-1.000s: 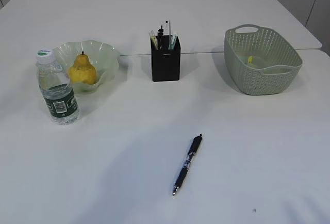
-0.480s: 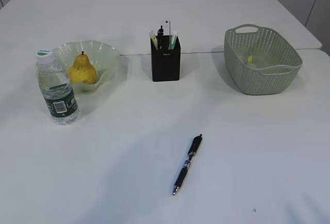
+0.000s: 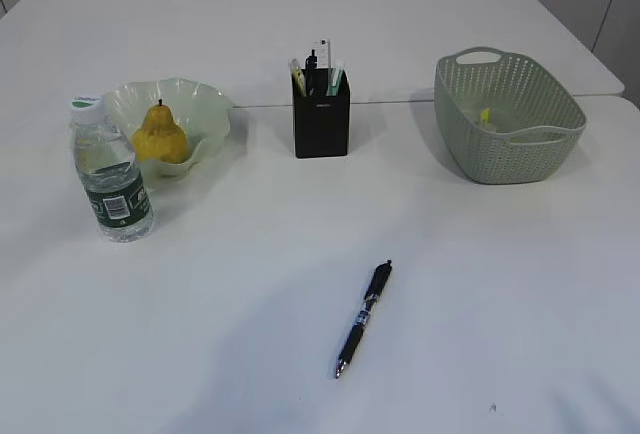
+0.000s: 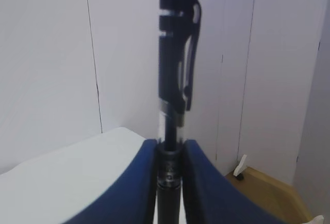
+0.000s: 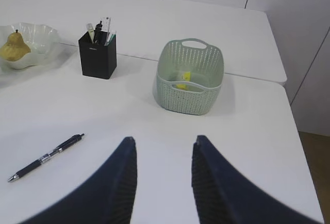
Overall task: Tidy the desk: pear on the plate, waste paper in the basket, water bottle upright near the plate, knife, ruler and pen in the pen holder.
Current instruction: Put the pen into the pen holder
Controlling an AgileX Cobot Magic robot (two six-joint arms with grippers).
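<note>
Left tool (image 4: 169, 154) clamps 1 pen (image 4: 175, 79) upright; right tool (image 5: 164, 157) half-open, empty. Risk: narrow pen holder (image 3: 321, 119) already crowded, held pen may snag, tip holder.

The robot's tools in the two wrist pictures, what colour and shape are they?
Both are black. The right tool has two straight fingers that taper to narrow tips. The left tool shows the same straight, tapering black fingers. No cables or markings show, and the arms themselves are out of view.
</note>
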